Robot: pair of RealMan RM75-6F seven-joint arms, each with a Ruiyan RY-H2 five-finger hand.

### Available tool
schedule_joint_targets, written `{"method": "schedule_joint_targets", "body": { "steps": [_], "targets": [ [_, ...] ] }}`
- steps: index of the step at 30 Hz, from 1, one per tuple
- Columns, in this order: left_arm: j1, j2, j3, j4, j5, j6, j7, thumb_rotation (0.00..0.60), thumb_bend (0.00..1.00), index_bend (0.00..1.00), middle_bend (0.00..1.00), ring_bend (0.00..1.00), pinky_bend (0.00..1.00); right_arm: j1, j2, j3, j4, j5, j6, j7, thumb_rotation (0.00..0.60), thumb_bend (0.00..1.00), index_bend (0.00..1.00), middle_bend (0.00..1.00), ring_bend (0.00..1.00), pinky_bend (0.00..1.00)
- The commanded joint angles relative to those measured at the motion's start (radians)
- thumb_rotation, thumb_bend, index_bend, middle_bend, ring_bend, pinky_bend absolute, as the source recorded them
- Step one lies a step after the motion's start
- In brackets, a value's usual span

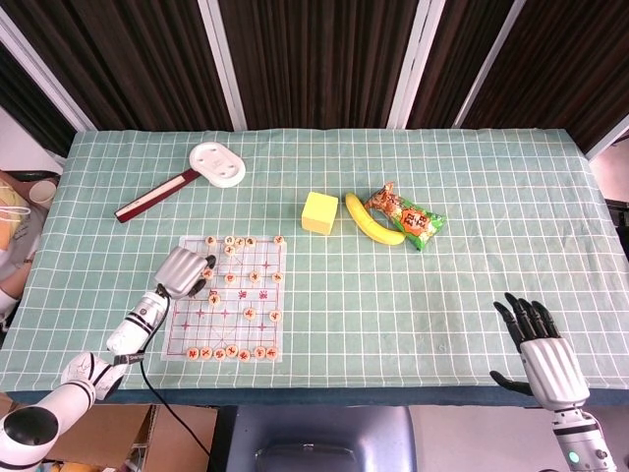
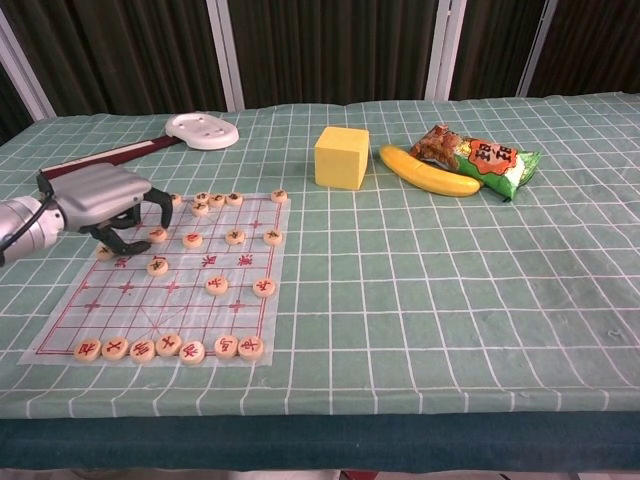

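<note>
A translucent Chinese chess board (image 1: 228, 295) (image 2: 140, 300) lies on the green checked cloth at the near left, with round wooden pieces scattered on it. A row of pieces (image 1: 231, 352) (image 2: 165, 347) lines its near edge. My left hand (image 1: 183, 270) (image 2: 100, 200) is over the board's left part, fingers curled down around a piece (image 2: 157, 234). Whether they pinch it is unclear. My right hand (image 1: 541, 349) hangs at the table's near right edge, fingers spread and holding nothing. It does not show in the chest view.
A yellow block (image 1: 319, 211) (image 2: 341, 157), a banana (image 1: 371, 221) (image 2: 430, 172) and a green snack bag (image 1: 408, 214) (image 2: 485, 158) sit mid-table. A white oval disc (image 1: 216, 163) (image 2: 201, 129) with a dark red handle (image 1: 152, 200) lies at the back left.
</note>
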Motion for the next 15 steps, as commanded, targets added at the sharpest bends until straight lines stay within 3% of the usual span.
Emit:
{"method": "schedule_joint_targets", "body": {
  "steps": [1, 10, 15],
  "targets": [
    [0.0, 0.005, 0.0, -0.004, 0.003, 0.006, -0.001, 0.6, 0.33, 0.42, 1.0, 1.0, 1.0, -0.001, 0.0, -0.001, 0.0, -0.001, 0.001, 0.0, 0.6, 0.19, 0.0, 0.0, 0.0, 0.0],
    [0.004, 0.034, 0.0, -0.042, 0.01, 0.028, 0.015, 0.6, 0.33, 0.41, 1.0, 1.0, 1.0, -0.002, 0.003, -0.003, 0.0, -0.005, 0.002, 0.008, 0.6, 0.19, 0.0, 0.0, 0.0, 0.0],
    [0.026, 0.127, -0.007, -0.169, 0.037, 0.155, 0.026, 0.6, 0.33, 0.36, 1.0, 1.0, 1.0, 0.001, 0.003, -0.003, -0.001, -0.006, -0.001, 0.008, 0.6, 0.19, 0.0, 0.0, 0.0, 0.0]
  ]
}}
